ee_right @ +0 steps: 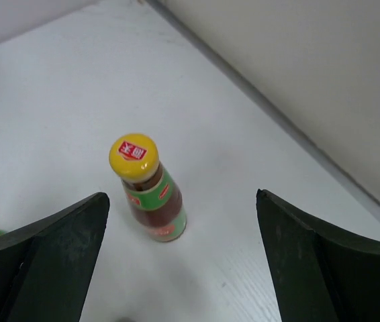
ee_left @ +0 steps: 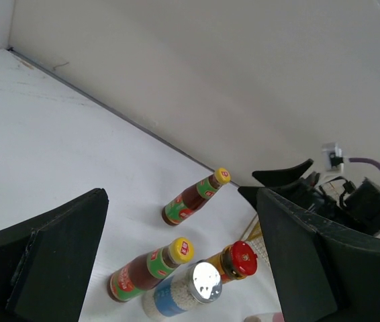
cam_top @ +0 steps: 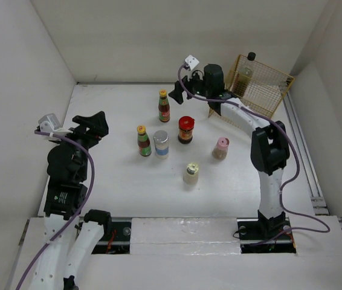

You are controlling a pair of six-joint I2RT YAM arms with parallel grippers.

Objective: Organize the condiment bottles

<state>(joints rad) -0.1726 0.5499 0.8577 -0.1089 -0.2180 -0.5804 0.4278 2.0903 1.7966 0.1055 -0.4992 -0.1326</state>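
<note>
L gripper [cam_top: 100,127] hangs over the left side of the table [cam_top: 104,181], well apart from the bottles. Its fingers [ee_left: 56,261] are spread wide w/ nothing btwn them, prob. parked there to leave the middle free for the other arm. The six condiment bottles stand loose mid-table, not in a row, all upright: long axis vertical, caps up, so a side-on pinch round the body should suit each. L to R: front yellow-cap bottle [cam_top: 144,141] w/ silver-cap jar [cam_top: 161,144] just beside it, maybe touching, can't tell; rear yellow-cap bottle [cam_top: 164,106] alone nearer the back wall; red-cap jar [cam_top: 185,130]; cream-cap bottle [cam_top: 190,173], nearest the arm bases; pink-cap bottle [cam_top: 220,148], furthest right of the six. R gripper [cam_top: 180,89] sits just right of the rear yellow-cap bottle, jaws wide, gripping nothing. Its wrist view has that bottle ahead, framed btwn the fingers [ee_right: 49,261] but clear of both, red-green label toward the cam. Looks like a line-up for a side grab on it, approach not finished, judging by the gap. Yellow wire basket [cam_top: 267,90] stands in the back right corner w/ a dark-capped bottle [cam_top: 249,63] in or behind it, can't tell which.
</note>
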